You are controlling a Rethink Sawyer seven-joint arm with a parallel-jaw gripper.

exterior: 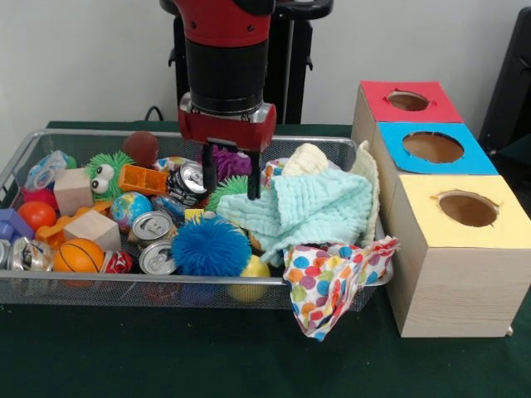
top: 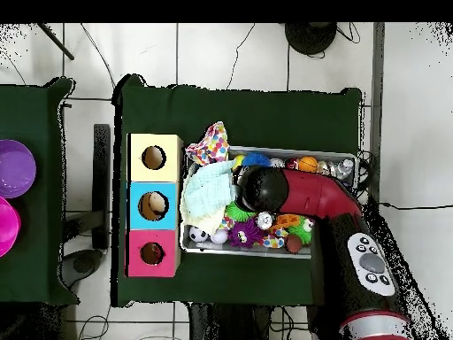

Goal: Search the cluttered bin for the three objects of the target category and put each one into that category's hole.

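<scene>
The wire-mesh bin (exterior: pixel 91 133) is full of clutter: several drink cans (exterior: pixel 152 225), a blue spiky ball (exterior: pixel 211 246), a small basketball (exterior: pixel 77 255), wooden blocks (exterior: pixel 73 191), a mint cloth (exterior: pixel 311 207) and a polka-dot cloth (exterior: pixel 332 278) hanging over the front rim. My gripper (exterior: pixel 231 178) is open and empty. It hangs over the bin's middle, just above a green spiky toy (exterior: pixel 231 162). The red-surrounded hole (exterior: pixel 407 100) is in the farthest box on the right. In the overhead view the arm's head (top: pixel 257 188) hides the gripper over the bin (top: pixel 292 255); the red hole (top: pixel 152 253) shows there too.
Boxes with a blue-surrounded hole (exterior: pixel 432 147) and a yellow-surrounded hole (exterior: pixel 467 207) stand in a row with the red one, right of the bin. A purple bowl (top: pixel 13 168) sits on a separate table at the overhead view's left edge.
</scene>
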